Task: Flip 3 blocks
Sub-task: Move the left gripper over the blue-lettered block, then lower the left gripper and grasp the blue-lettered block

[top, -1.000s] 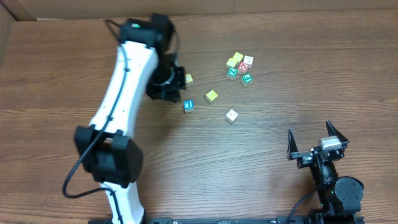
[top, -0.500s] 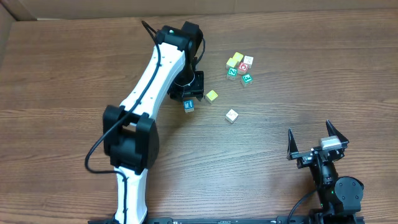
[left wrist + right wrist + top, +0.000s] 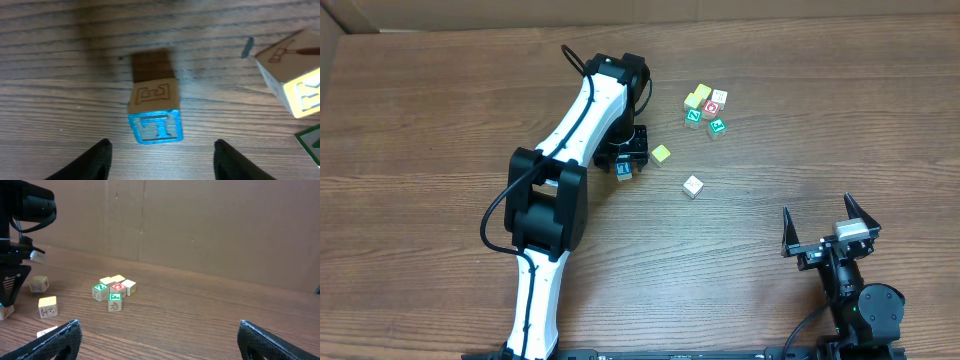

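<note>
left gripper (image 3: 162,146) hangs low over the table (image 3: 820,120), fingers (image 3: 97,159) spread, pinching nothing

blue block (image 3: 155,125) sits flat on the wood just ahead of the tips, roughly centred in the gap, touching neither finger. its blue-framed letter face points at the wrist cam and a bare wood face with an outlined letter is on one side

from overhead the white left arm (image 3: 570,130) reaches across the table and covers most of that gripper, with the blue block poking out at its near edge

pale yellow block (image 3: 661,154) lies just beside the gripper on the side toward the other arm, apart from the blue one

cream-white block (image 3: 692,186) sits further out the same way, alone, touching nothing

cluster of cubes (image 3: 706,108) with green and red marks plus a couple of yellowish ones is bunched up beyond those, near the cardboard wall (image 3: 200,225)

right gripper (image 3: 820,238) is parked at the near right edge of the table, well apart from every block, jaws wide and empty
</note>
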Controlling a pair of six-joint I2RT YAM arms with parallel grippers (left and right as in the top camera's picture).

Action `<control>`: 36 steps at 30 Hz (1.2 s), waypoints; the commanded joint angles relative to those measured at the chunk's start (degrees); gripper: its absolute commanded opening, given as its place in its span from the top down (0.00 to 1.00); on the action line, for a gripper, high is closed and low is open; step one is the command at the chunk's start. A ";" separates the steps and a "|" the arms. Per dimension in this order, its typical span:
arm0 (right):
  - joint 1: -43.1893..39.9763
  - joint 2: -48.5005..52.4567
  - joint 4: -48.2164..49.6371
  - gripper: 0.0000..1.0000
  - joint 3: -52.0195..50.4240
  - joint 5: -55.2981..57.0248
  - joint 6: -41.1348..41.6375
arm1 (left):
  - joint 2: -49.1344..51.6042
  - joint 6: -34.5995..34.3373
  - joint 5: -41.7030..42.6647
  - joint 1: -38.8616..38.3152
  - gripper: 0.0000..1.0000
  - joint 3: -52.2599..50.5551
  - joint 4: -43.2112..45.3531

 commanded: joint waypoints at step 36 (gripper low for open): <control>-0.20 -0.42 0.24 0.00 -0.61 -0.33 -0.17 | -17.51 -6.99 -9.38 -3.54 0.34 -13.57 9.97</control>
